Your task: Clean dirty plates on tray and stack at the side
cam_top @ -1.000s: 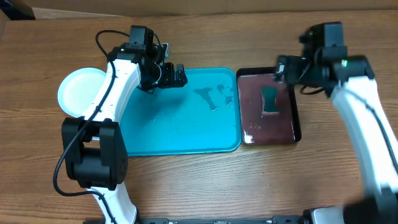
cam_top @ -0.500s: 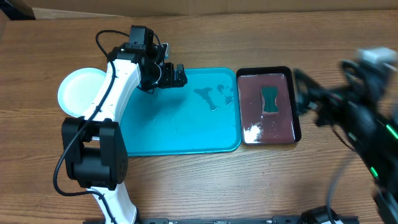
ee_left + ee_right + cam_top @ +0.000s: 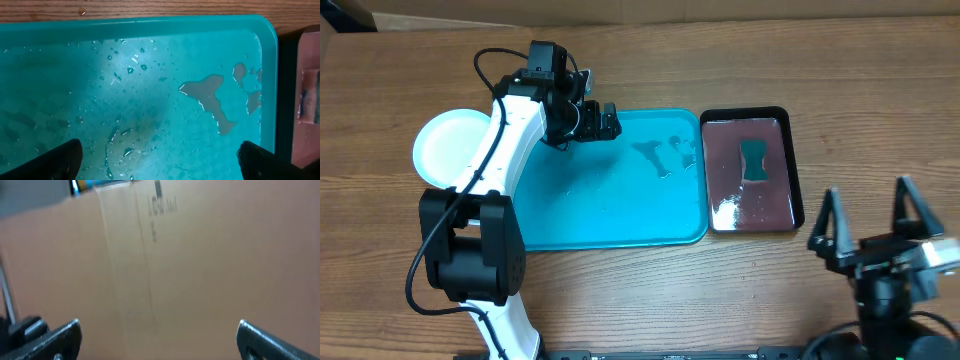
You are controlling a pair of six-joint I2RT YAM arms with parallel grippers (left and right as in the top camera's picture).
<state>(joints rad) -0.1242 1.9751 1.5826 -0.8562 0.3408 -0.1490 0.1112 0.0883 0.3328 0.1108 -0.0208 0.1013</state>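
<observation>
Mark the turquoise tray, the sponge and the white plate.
turquoise tray (image 3: 610, 212): overhead view, bare wet floor.
sponge (image 3: 754, 162): overhead view, its narrow middle.
white plate (image 3: 442, 150): overhead view, its inner face.

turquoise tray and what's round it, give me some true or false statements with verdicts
1. No plate lies on the turquoise tray. True.
2. The tray is dry. False: puddles of water lie on it.
3. The sponge lies in the black tray. True.
4. The right end effector grips the sponge. False: it is open and empty, over the table beside the black tray.
5. A white plate sits on the table left of the turquoise tray. True.
</observation>
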